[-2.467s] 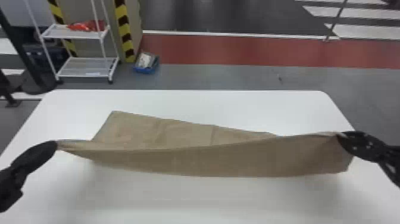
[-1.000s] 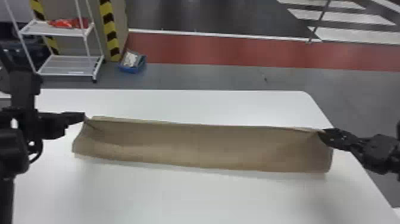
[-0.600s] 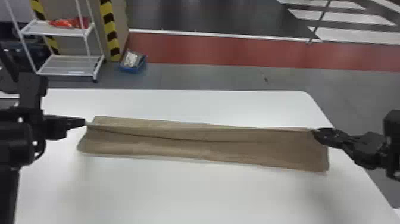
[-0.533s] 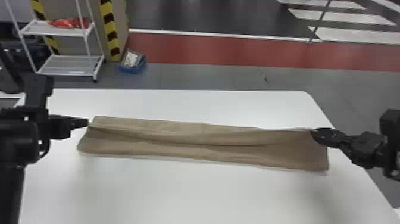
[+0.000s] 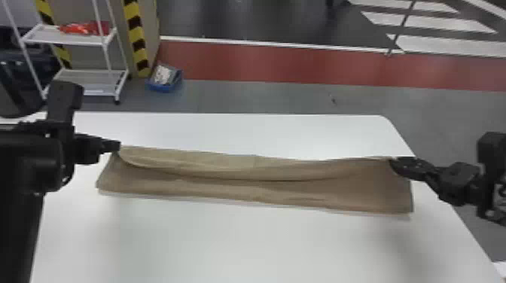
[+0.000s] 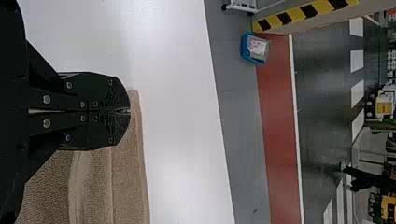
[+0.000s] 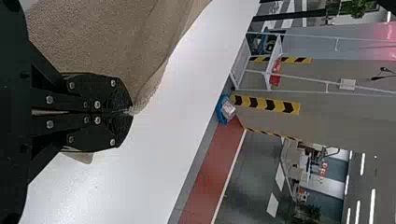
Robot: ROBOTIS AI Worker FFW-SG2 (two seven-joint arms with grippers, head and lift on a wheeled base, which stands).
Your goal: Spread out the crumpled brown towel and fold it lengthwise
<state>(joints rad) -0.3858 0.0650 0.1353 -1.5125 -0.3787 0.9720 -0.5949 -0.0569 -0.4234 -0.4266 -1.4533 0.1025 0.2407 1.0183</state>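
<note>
The brown towel (image 5: 256,188) lies as a long narrow strip across the white table, its far edge folded over and sagging in the middle. At its far left corner is my left gripper (image 5: 115,146), pinching the cloth. My right gripper (image 5: 395,162) holds the far right corner, slightly raised. In the left wrist view, the left gripper (image 6: 129,111) is shut with towel (image 6: 128,186) running out beside its tips. The right wrist view has the right gripper (image 7: 130,111) closed on a corner, the towel (image 7: 107,42) spreading from it.
The white table (image 5: 241,248) extends in front of and behind the towel. Beyond its far edge, a white shelf rack (image 5: 86,75) and a blue bin (image 5: 164,78) stand on the floor at the back left, near a striped pillar.
Both arms first carried the towel's raised edge away toward the far side. Lately the left gripper has moved slightly right, and the edge between the grippers has slackened and sagged.
</note>
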